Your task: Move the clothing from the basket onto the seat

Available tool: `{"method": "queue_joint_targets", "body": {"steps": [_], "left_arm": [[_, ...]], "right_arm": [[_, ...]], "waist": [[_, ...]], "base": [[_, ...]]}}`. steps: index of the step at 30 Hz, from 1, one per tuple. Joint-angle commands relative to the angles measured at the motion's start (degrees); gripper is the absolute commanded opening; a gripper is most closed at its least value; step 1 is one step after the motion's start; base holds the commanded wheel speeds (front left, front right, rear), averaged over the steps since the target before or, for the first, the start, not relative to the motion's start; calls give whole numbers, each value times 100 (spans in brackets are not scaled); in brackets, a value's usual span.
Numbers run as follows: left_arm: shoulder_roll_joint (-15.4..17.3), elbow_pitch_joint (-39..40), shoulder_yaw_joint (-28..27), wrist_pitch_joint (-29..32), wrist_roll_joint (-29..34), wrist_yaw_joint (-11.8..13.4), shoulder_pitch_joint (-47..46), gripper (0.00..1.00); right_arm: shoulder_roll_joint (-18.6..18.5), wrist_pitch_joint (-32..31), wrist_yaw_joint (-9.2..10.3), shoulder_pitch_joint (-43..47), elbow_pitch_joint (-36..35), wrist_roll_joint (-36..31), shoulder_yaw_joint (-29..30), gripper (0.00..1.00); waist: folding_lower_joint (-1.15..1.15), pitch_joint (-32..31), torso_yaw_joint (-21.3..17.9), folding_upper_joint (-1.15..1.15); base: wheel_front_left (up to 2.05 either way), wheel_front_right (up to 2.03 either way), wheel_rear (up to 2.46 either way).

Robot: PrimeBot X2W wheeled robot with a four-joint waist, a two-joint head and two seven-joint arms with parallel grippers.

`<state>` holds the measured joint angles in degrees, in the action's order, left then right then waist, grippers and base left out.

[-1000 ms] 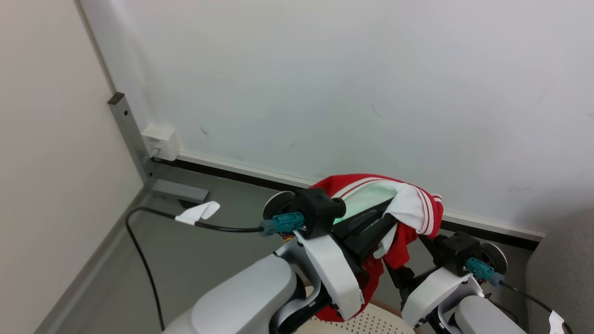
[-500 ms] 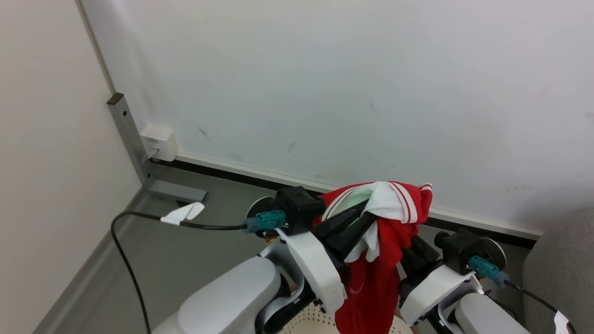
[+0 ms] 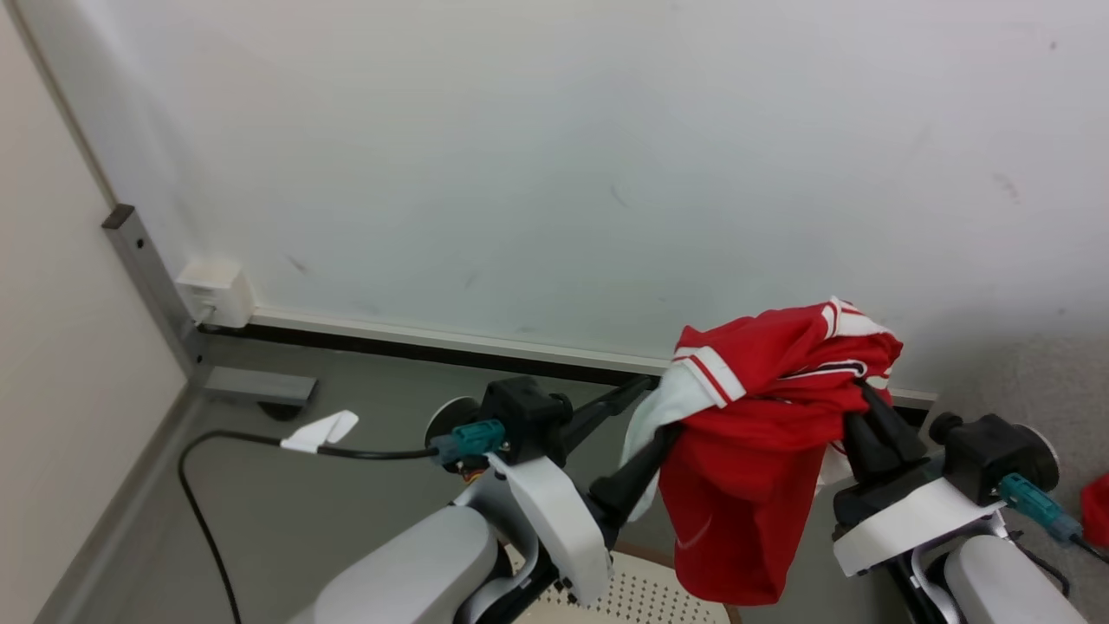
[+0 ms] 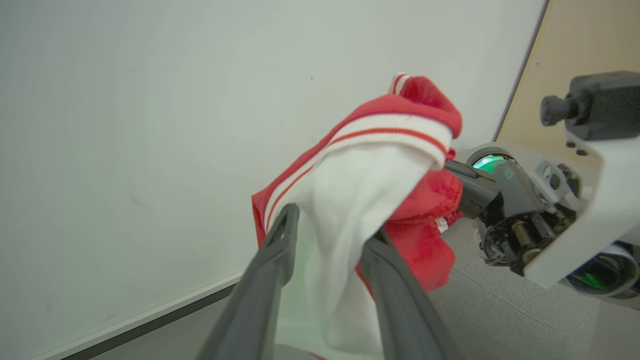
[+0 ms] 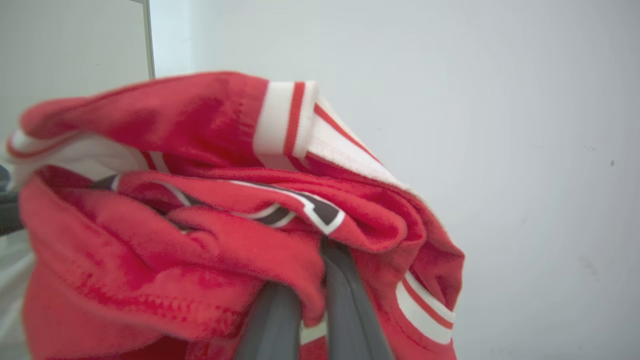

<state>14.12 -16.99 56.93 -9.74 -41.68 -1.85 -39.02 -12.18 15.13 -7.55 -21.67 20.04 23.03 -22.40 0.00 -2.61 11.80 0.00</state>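
The clothing (image 3: 762,433), a red jersey with white striped panels, hangs in the air between my two grippers, above the cream perforated basket (image 3: 641,596) at the bottom edge. My right gripper (image 3: 866,407) is shut on a red fold of it; the right wrist view shows the gripper (image 5: 310,280) pinching the clothing (image 5: 200,215). My left gripper (image 3: 660,406) stands open, and in its wrist view the white panel of the clothing (image 4: 360,185) drapes loosely between the spread fingers of this gripper (image 4: 332,223). The grey seat (image 3: 1031,381) lies at the right, also low in the left wrist view (image 4: 500,310).
A white wall (image 3: 554,173) stands close ahead, with a dark skirting strip along the grey floor (image 3: 346,485). At the left are a metal post (image 3: 147,269), a white socket box (image 3: 215,290) and a black cable with a white tag (image 3: 316,431). Another red piece (image 3: 1099,507) lies on the seat.
The head camera has swung to the right. My right gripper has closed on the clothing and my left gripper has opened. The jersey now hangs further right, near the seat.
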Motion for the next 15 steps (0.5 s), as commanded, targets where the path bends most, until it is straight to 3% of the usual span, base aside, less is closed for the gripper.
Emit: {"method": "queue_joint_targets", "body": {"steps": [1, 15], "left_arm": [[34, -11, 23, -56, 80, 27, 92, 100], [82, 213, 104, -248, 190, 138, 263, 100]], "right_arm": [[-51, 0, 13, 77, -67, -79, 72, 0], [-486, 1, 13, 190, -728, -439, 1000, 0]], "waist": [[0, 18, -173, 0], [0, 238, -1648, 0]], "base": [[0, 0, 0], [0, 0, 0]]}}
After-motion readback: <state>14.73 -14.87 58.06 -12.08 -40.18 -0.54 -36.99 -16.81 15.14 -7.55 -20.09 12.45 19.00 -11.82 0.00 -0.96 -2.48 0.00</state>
